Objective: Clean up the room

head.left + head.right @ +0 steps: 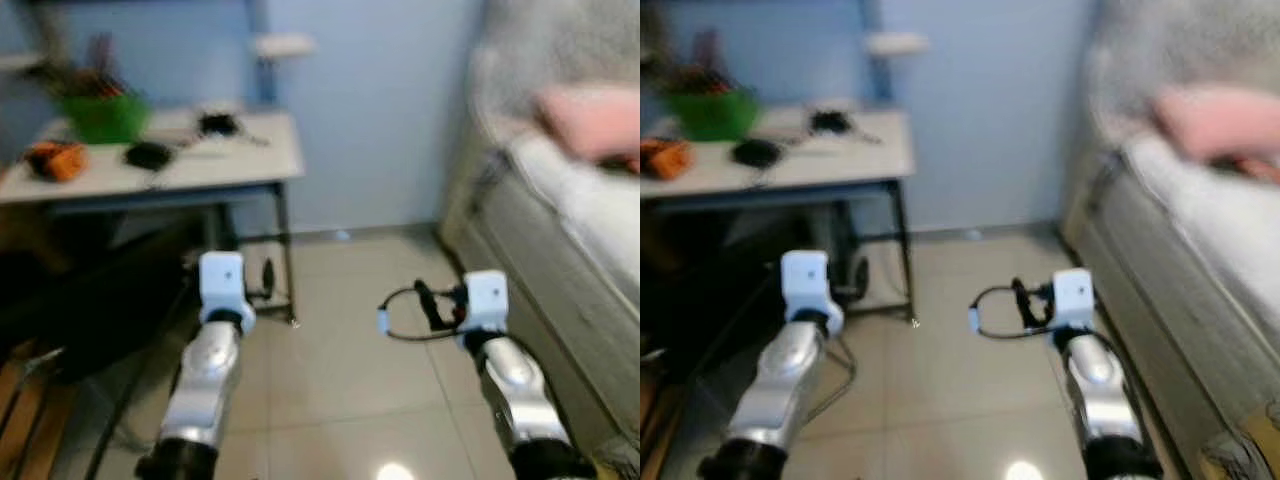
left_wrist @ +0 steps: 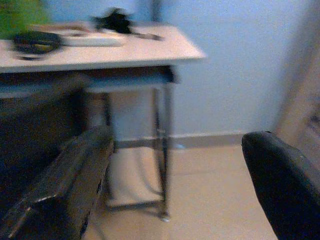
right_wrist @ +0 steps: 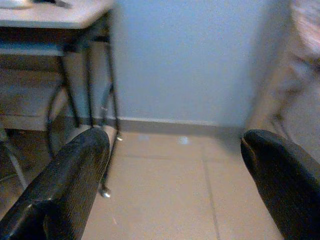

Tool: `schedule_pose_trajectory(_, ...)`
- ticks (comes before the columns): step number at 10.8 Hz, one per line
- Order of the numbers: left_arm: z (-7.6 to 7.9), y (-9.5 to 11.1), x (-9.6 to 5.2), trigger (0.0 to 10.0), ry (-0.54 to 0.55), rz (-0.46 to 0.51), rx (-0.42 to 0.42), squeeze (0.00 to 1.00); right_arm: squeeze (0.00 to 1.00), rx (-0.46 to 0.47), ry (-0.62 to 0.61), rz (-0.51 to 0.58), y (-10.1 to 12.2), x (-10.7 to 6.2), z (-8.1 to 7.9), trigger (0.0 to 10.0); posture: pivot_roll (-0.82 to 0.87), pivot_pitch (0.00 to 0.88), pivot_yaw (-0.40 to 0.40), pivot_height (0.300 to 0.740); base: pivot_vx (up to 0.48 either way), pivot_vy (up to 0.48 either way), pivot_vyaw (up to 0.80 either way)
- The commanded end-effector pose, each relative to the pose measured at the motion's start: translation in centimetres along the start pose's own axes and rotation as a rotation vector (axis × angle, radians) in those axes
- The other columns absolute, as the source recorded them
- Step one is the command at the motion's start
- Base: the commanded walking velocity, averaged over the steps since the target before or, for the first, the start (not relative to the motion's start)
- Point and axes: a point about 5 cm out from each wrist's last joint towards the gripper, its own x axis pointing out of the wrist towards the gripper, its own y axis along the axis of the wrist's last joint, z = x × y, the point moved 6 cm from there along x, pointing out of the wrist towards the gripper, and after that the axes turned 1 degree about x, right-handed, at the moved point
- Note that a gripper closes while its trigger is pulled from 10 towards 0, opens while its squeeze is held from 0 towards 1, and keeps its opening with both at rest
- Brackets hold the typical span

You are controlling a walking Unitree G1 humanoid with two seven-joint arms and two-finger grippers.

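A white desk stands by the blue wall at my left. It carries a green bowl, an orange item and some black items, all blurred. A pink pillow lies on the bed at my right. Both silver arms reach forward over the tiled floor. My left gripper is open and holds nothing, facing the desk legs. My right gripper is open too, facing the wall's skirting.
A dark chair or bag sits under and before the desk at the left. The bed frame runs along the right side. A black cable loop hangs off my right wrist. Open tiles lie between desk and bed.
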Motion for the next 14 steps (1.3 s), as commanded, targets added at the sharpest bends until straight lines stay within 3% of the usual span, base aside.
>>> schedule_pose_trajectory(1,-1.0,0.0,-0.9,10.0,0.011,0.015,0.027,0.0,0.09,-0.016,0.024,-0.029,-0.9,-0.9,-0.4,10.0,-0.06,0.0,0.012,0.731,0.48,0.0,0.0)
schedule_pose_trajectory(2,-0.5,-0.6,-1.7,10.0,-0.03,0.001,0.06,0.0,0.09,-0.027,0.026,-0.043,-1.4,-1.7,-0.1,10.0,-0.07,0.0,0.011,0.731,0.0,0.0,0.0)
schedule_pose_trajectory(3,0.3,-3.4,-3.3,10.0,-0.102,-0.112,0.079,0.0,0.09,-0.043,0.018,-0.088,-2.8,-3.3,0.9,10.0,-0.07,0.0,0.006,0.731,0.0,0.0,0.0)
schedule_pose_trajectory(4,1.9,-5.2,-4.7,10.0,-0.187,-0.19,0.0,0.0,0.08,-0.066,-0.013,-0.158,-4.8,-5.2,2.7,10.0,-0.08,0.0,-0.001,0.731,0.0,0.0,0.0)
schedule_pose_trajectory(5,4.6,-3.9,-5.1,10.0,-0.304,-0.148,-0.069,0.0,0.07,-0.08,-0.037,-0.196,-5.8,-6.6,3.8,10.0,-0.08,0.0,-0.014,0.731,0.0,0.0,0.0)
schedule_pose_trajectory(6,5.8,-3.7,-5.4,10.0,-0.358,-0.157,-0.096,0.0,0.07,-0.068,-0.03,-0.198,-5.9,-7.2,3.5,10.0,-0.08,0.0,-0.016,0.731,0.0,0.0,0.0)
schedule_pose_trajectory(8,5.5,-4.1,-5.7,10.0,-0.357,-0.184,-0.068,0.0,0.09,-0.065,0.004,-0.212,-6.1,-7.5,2.7,10.0,-0.09,0.0,-0.012,0.731,0.0,0.0,0.0)
schedule_pose_trajectory(14,5.5,-4.1,-5.7,10.0,-0.357,-0.184,-0.068,0.0,0.09,-0.065,0.004,-0.212,-6.1,-7.5,2.7,10.0,-0.09,0.0,-0.012,0.731,0.0,0.0,0.0)
